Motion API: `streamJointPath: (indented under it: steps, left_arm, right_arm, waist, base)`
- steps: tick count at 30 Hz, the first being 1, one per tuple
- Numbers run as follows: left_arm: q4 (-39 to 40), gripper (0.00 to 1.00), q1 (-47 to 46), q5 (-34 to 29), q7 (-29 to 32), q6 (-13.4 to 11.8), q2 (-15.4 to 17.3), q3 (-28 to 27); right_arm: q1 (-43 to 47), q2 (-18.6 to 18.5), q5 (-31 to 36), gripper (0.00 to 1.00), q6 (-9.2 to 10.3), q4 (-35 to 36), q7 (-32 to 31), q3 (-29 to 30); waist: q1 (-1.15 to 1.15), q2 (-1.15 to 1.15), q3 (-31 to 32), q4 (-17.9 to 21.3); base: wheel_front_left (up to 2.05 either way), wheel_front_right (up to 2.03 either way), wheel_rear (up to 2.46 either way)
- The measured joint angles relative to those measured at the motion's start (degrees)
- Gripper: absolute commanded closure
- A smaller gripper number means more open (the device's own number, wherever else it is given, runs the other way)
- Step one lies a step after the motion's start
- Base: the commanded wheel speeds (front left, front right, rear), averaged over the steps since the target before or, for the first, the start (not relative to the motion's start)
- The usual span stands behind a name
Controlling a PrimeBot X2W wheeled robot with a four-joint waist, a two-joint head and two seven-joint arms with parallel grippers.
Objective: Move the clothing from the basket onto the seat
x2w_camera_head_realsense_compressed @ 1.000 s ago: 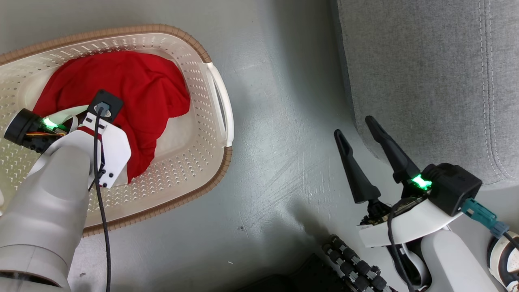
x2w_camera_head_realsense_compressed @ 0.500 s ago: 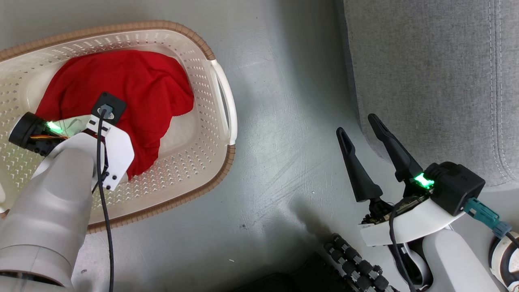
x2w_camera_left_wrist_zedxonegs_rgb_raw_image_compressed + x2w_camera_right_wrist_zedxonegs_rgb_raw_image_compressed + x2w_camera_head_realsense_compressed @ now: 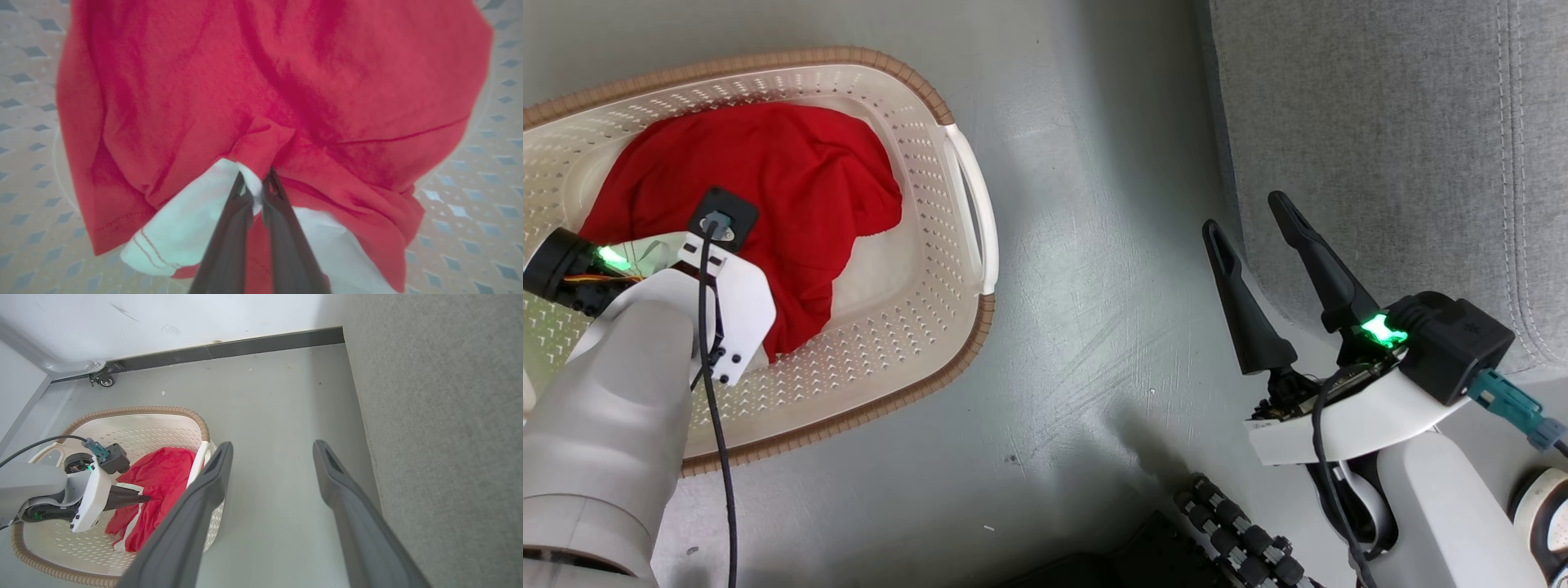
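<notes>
Grey floor [image 3: 1078, 245]. The left gripper [image 3: 255, 181] pinches tight on red clothing [image 3: 792, 180] inside the cream basket [image 3: 923, 269] beneath it. The right gripper [image 3: 1245, 211] hangs wide apart, with the grey seat [image 3: 1380, 122] just right of it.

Looked to me like a lab room staged as a home: bare grey floor [image 3: 269, 416], white wall [image 3: 184, 318] with dark baseboard [image 3: 269, 345], a metal frame [image 3: 61, 367] on a caster [image 3: 106, 380], plus a sofa seat [image 3: 1380, 122] and laundry basket [image 3: 907, 269].
</notes>
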State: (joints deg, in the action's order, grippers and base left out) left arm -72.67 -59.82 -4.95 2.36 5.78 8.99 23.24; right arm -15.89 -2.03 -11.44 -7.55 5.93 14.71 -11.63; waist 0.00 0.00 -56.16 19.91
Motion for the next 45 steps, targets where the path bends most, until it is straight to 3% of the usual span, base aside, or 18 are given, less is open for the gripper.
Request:
streamJointPath:
  steps: [24, 45]
  left_arm:
    - [-0.51, 1.0, 1.82, 2.07, -5.11, 0.49, -0.55, -0.37]
    - [2.43, 1.0, 8.17, 5.97, -16.47, 0.51, -3.44, -2.44]
  right_arm:
    - [-8.16, -0.22, -0.7, 0.0, 0.0, -2.04, 0.0, 3.24]
    - [-9.08, -0.37, -0.6, 0.0, 0.0, -7.0, 0.0, 3.77]
  waist:
    - [0.0, 0.0, 5.78, -1.13]
    - [0.0, 0.0, 17.3, -4.16]
  base:
    - [0.0, 0.0, 0.0]
    - [0.0, 0.0, 0.0]
